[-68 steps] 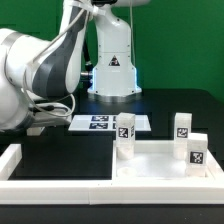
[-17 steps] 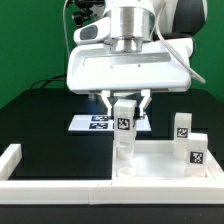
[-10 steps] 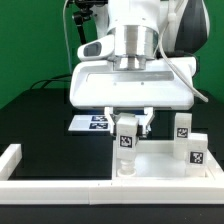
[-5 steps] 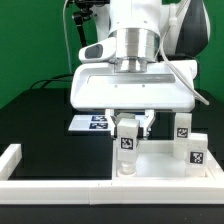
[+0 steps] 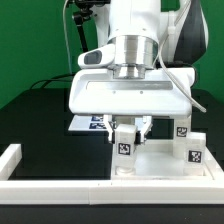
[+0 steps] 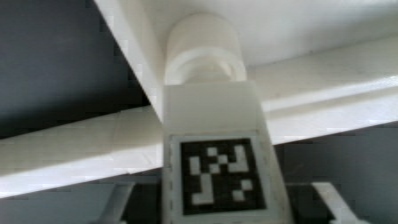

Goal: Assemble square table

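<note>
White leg (image 5: 124, 150) between the fingers (image 5: 112, 134) bears a black-and-white tag; beyond them, the slab (image 5: 160, 160) is white, the surface (image 5: 40, 120) black.

No words, brand names or numbers can be read. The only signs are black-and-white square marker tags: one on the leg (image 5: 124, 148) in the claw (image 5: 126, 130), one on each of two standing legs (image 5: 181, 130) (image 5: 195, 154), and several on the marker board (image 5: 90, 124).
</note>
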Controlling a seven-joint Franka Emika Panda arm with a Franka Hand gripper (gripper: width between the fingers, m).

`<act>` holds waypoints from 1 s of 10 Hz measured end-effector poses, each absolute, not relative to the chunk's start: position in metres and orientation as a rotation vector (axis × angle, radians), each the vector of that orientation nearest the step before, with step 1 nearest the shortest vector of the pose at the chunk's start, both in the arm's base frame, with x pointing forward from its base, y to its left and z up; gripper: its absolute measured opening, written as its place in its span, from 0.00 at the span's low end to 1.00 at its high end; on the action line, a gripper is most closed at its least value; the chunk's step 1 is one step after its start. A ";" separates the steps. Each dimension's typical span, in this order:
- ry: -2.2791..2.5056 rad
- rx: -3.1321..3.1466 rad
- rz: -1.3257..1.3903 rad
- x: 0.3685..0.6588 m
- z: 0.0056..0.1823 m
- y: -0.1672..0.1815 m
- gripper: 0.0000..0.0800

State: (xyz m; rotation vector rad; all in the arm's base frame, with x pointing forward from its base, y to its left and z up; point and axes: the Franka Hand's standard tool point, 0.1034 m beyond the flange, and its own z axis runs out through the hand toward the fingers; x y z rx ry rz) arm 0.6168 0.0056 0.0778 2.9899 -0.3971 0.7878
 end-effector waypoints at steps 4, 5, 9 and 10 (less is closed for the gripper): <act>-0.397 2.990 0.787 0.617 0.078 0.006 0.77; -0.397 2.990 0.787 0.617 0.078 0.006 0.80; -0.397 2.990 0.787 0.617 0.078 0.006 0.81; -0.397 2.990 0.787 0.617 0.078 0.006 0.81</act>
